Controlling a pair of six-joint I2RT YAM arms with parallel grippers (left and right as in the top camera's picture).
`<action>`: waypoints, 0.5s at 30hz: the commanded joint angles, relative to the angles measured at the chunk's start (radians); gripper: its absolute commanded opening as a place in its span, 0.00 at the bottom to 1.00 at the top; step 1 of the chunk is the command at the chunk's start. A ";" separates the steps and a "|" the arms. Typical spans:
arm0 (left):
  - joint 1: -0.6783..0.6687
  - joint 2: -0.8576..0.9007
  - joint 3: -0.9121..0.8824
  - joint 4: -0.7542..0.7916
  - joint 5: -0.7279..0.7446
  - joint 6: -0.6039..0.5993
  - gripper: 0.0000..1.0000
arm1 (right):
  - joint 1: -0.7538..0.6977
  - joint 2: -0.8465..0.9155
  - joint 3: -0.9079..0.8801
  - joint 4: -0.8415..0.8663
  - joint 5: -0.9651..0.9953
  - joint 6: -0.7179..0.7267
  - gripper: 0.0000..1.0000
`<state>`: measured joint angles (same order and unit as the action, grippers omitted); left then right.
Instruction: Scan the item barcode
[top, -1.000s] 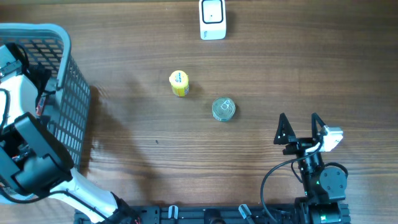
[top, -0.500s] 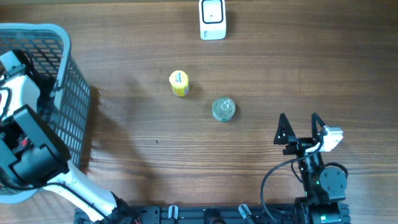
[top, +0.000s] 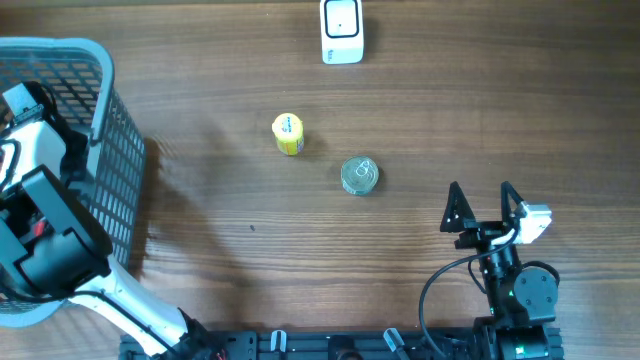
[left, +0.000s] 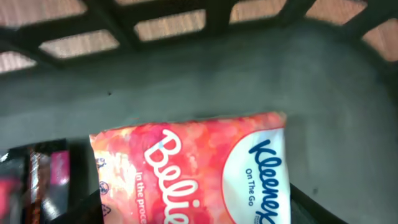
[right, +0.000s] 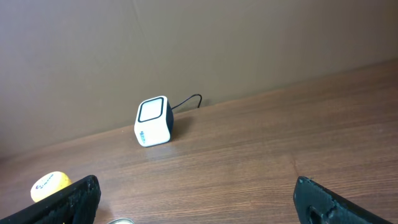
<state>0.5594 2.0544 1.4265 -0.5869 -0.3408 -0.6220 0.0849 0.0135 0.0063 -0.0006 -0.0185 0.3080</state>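
Observation:
A pink and red Kleenex tissue pack (left: 186, 174) lies on the dark floor of the basket (left: 186, 81). My left gripper (left: 196, 211) is down inside the basket, and its two dark fingers press against the pack's left and right edges. In the overhead view the left arm (top: 40, 220) covers the pack. The white scanner (top: 342, 30) stands at the table's far edge and faces the right wrist camera (right: 153, 121). My right gripper (top: 482, 205) rests open near the front right, with nothing between its fingers (right: 199, 205).
The grey mesh basket (top: 110, 170) takes up the left end of the table. A yellow round item (top: 288, 134) and a silver can (top: 360, 175) stand mid-table. A dark packet with pink print (left: 43, 180) lies beside the tissue pack in the basket.
The left arm has shifted a little lower inside the basket. The right arm and the items on the table have not moved.

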 joint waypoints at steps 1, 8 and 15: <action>0.010 -0.084 -0.006 -0.033 0.000 0.005 0.66 | 0.005 -0.004 -0.001 0.003 -0.005 -0.018 1.00; 0.010 -0.494 -0.006 -0.122 0.115 0.005 0.69 | 0.005 -0.004 -0.001 0.003 -0.005 -0.018 1.00; -0.041 -0.886 -0.006 -0.280 0.692 -0.045 0.70 | 0.005 -0.004 -0.001 0.003 -0.005 -0.017 1.00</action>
<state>0.5602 1.2629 1.4178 -0.8242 0.0532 -0.6334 0.0849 0.0135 0.0063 -0.0006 -0.0185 0.3080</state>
